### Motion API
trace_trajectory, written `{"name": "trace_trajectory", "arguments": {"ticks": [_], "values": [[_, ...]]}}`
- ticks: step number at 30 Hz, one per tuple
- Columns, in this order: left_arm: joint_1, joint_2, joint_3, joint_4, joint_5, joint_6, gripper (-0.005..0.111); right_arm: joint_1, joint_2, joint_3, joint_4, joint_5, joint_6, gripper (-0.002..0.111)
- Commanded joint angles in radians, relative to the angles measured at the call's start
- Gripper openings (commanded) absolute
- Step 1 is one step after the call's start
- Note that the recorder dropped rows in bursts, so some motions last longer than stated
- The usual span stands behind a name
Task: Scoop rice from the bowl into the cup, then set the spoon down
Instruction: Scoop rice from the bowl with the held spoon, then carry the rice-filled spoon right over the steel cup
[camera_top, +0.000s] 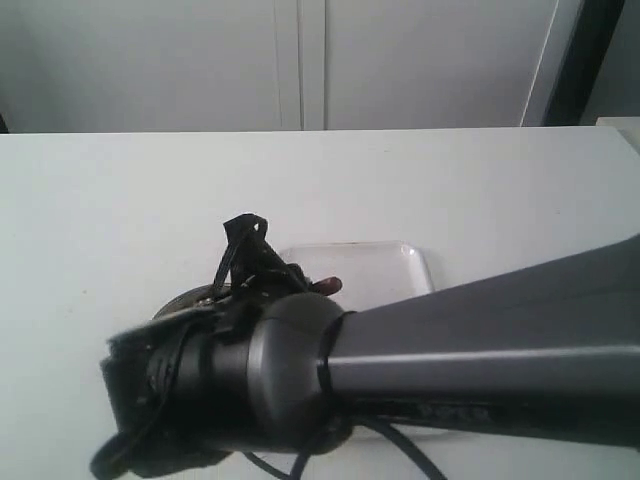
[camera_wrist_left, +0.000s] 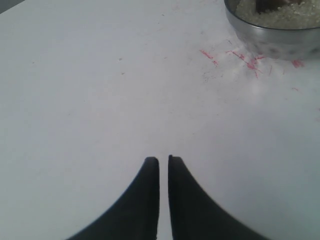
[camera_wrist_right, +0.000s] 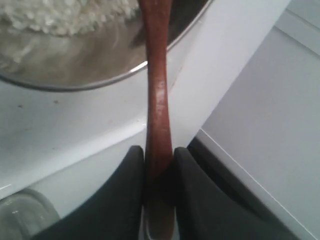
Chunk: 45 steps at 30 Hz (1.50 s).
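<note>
Spoon (camera_wrist_right: 159, 100) tight in right tool (camera_wrist_right: 159, 161), far end inside bowl (camera_wrist_right: 100, 75) by rice (camera_wrist_right: 65, 17); left tool (camera_wrist_left: 163, 161) closed, empty.

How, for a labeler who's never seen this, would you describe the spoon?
On the white table sits a wide grey metal bowl of rice. Reaching into it, clamped in the right gripper, is the spoon: the only slim, reddish-brown wooden thing.

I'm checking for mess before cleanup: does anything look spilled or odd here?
The rice lies inside the bowl, none visibly spilled. Only oddity: thin red marks on the white table beside it, like pen streaks.
</note>
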Motion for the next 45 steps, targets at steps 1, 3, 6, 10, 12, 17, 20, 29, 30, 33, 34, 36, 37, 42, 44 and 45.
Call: {"name": "trace_trajectory", "arguments": {"ticks": [1,3,6,10,12,17,20,29,30,33,34,36,37,42,44,45], "values": [[-0.007,0.0,0.009,-0.006,0.048,-0.005,0.014,-0.032,-0.002,-0.091,0.188,0.057,-0.145,0.0],[-0.007,0.0,0.009,-0.006,0.048,-0.005,0.014,-0.057,-0.002,-0.136,0.281,0.058,-0.197,0.0],[-0.007,0.0,0.009,-0.006,0.048,-0.005,0.014,-0.094,-0.002,-0.192,0.379,0.058,-0.246,0.0],[-0.007,0.0,0.009,-0.006,0.048,-0.005,0.014,-0.144,-0.002,-0.248,0.495,0.058,-0.268,0.0],[-0.007,0.0,0.009,-0.006,0.048,-0.005,0.014,-0.177,-0.004,-0.266,0.592,0.058,-0.289,0.0],[-0.007,0.0,0.009,-0.006,0.048,-0.005,0.014,-0.249,-0.008,-0.27,0.728,0.058,-0.302,0.0],[-0.007,0.0,0.009,-0.006,0.048,-0.005,0.014,-0.278,-0.012,-0.266,0.781,0.058,-0.306,0.0],[-0.007,0.0,0.009,-0.006,0.048,-0.005,0.014,-0.302,-0.084,-0.212,0.845,0.058,-0.306,0.0],[-0.007,0.0,0.009,-0.006,0.048,-0.005,0.014,-0.302,-0.094,-0.212,0.854,0.058,-0.297,0.0],[-0.007,0.0,0.009,-0.006,0.048,-0.005,0.014,-0.302,-0.125,-0.203,0.856,0.058,-0.239,0.0],[-0.007,0.0,0.009,-0.006,0.048,-0.005,0.014,-0.302,-0.138,-0.201,0.856,0.058,-0.223,0.0],[-0.007,0.0,0.009,-0.006,0.048,-0.005,0.014,-0.302,-0.162,-0.197,0.856,0.058,-0.195,0.0],[-0.007,0.0,0.009,-0.006,0.048,-0.005,0.014,-0.302,-0.175,-0.193,0.856,0.058,-0.172,0.0],[-0.007,0.0,0.009,-0.006,0.048,-0.005,0.014,-0.302,-0.261,-0.139,0.841,0.058,-0.044,0.0],[-0.007,0.0,0.009,-0.006,0.048,-0.005,0.014,-0.302,-0.301,-0.107,0.836,0.058,-0.003,0.0],[-0.007,0.0,0.009,-0.006,0.048,-0.005,0.014,-0.302,-0.326,-0.087,0.824,0.058,0.017,0.0]]}}
